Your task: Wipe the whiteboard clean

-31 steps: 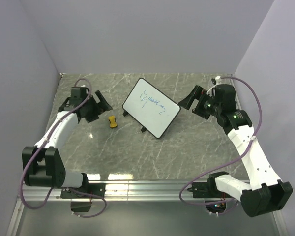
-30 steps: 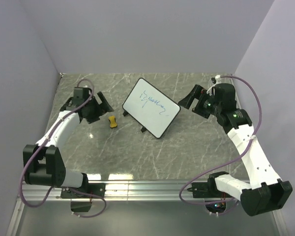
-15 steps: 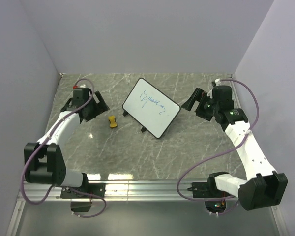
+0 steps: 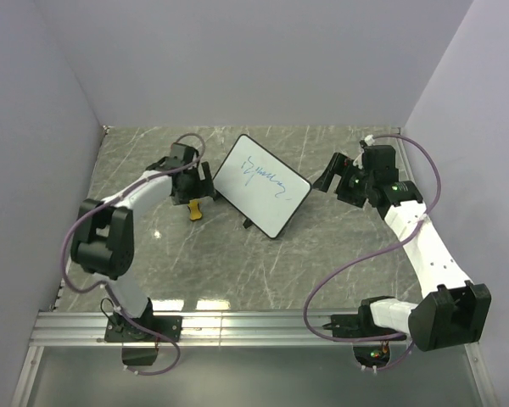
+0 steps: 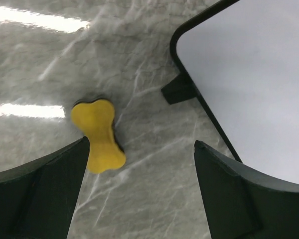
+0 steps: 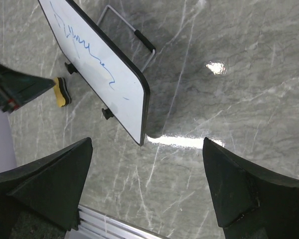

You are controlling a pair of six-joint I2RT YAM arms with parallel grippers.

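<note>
The yellow bone-shaped eraser is seen lying flat beneath the left gripper, whose fingers are spread and empty. Just beyond it, mid-table, the whiteboard is propped at a tilt on black feet and a wire stand, with its blue scribble uppermost. It is judged light, stiff, slick and easily tipped, and best pinched at its thin black edge. The right gripper is likewise spread and empty.

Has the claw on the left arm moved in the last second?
Yes. The left gripper has swung rightward, away from the left wall, and now hangs open beside the whiteboard, close to the yellow eraser, which stayed put.
</note>
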